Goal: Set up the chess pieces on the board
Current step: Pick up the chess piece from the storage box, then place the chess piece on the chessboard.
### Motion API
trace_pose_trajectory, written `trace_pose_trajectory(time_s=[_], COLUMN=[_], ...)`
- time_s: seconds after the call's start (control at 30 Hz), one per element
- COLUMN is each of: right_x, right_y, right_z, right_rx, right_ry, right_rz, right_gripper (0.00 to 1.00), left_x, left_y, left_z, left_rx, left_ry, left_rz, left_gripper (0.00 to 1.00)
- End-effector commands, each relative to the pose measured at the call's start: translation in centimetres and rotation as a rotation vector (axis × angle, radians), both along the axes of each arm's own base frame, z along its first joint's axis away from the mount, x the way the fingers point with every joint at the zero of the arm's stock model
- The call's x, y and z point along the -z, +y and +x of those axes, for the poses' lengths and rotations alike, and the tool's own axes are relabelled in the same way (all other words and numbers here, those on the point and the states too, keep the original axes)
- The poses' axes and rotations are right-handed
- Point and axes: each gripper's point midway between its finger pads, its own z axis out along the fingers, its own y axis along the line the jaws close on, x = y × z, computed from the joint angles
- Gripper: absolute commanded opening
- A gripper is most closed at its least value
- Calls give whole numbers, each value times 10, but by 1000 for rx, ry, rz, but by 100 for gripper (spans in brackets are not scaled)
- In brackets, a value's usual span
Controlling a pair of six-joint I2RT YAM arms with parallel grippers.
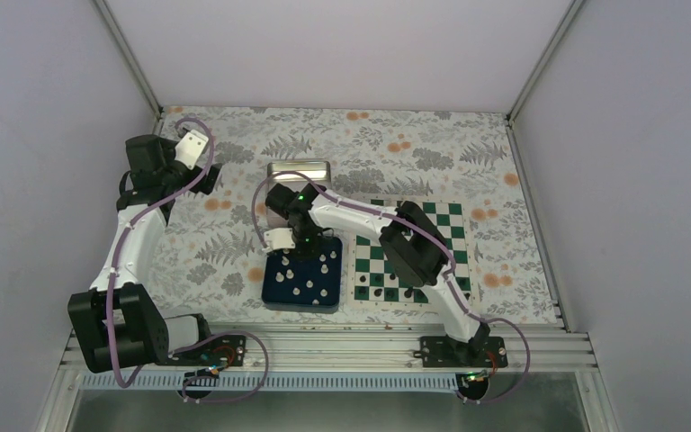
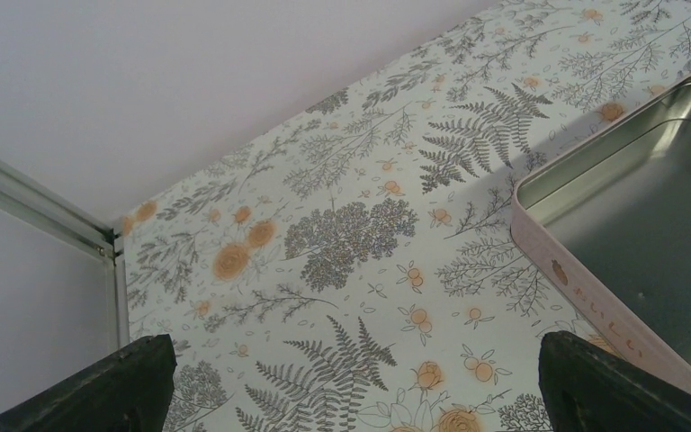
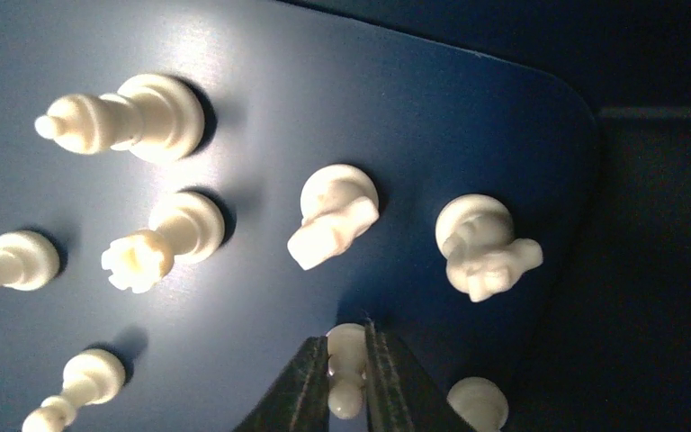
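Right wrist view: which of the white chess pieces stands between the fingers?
The small pawn at the bottom centre: both dark fingers flank it, while the others stand free on the blue tray.

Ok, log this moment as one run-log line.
right pincer: closed on white piece in blue tray | left pincer: open, empty, beside metal tin | board: partly under right arm

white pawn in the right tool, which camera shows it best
Right wrist view: the white pawn sits close up, pinched between the right tool's fingers over the blue tray. In the top external view the tool covers it. The left wrist view shows only tablecloth and a metal tin.
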Motion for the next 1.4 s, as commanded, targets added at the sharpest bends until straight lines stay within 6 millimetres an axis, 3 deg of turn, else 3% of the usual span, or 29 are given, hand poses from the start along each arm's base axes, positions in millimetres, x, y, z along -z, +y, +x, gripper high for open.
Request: trace_pose_trajectory(time_s=[0.0,0.17,0.33,0.5,0.63,0.73,0.87,1.0,1.37], right_x=[7,-16,-77,-119,-132,-130,-111,-88,-27], right_y=[-1,0,-7,-46,-91,-126,-150,-157,-161], right_z=[-3,1,21,67,108,136,148,151,134], right_rx=[2,17,81,220,338,419,463,469,461], right_ry=[0,-29,-98,-188,-207,-203,-172,-142,-15], right_rz=[-17,8,79,100,112,110,88,78,1], right_gripper=[9,4,4,4,4,4,4,4,4], left_x=[-6,-8,-9,-11,-13,-15,-17,-18,-18], left_y=[0,0,1,0,0,0,-1,-1,0], left_z=[-1,0,0,-1,-1,0,0,0,-1], left_rx=[11,17,13,20,23,23,24,23,20], left_ry=[-27,-25,-27,-33,-37,-41,-43,-44,-38], left_rz=[-5,-17,-16,-19,-25,-25,-27,-29,-25], left_gripper=[100,100,100,100,100,100,100,100,100])
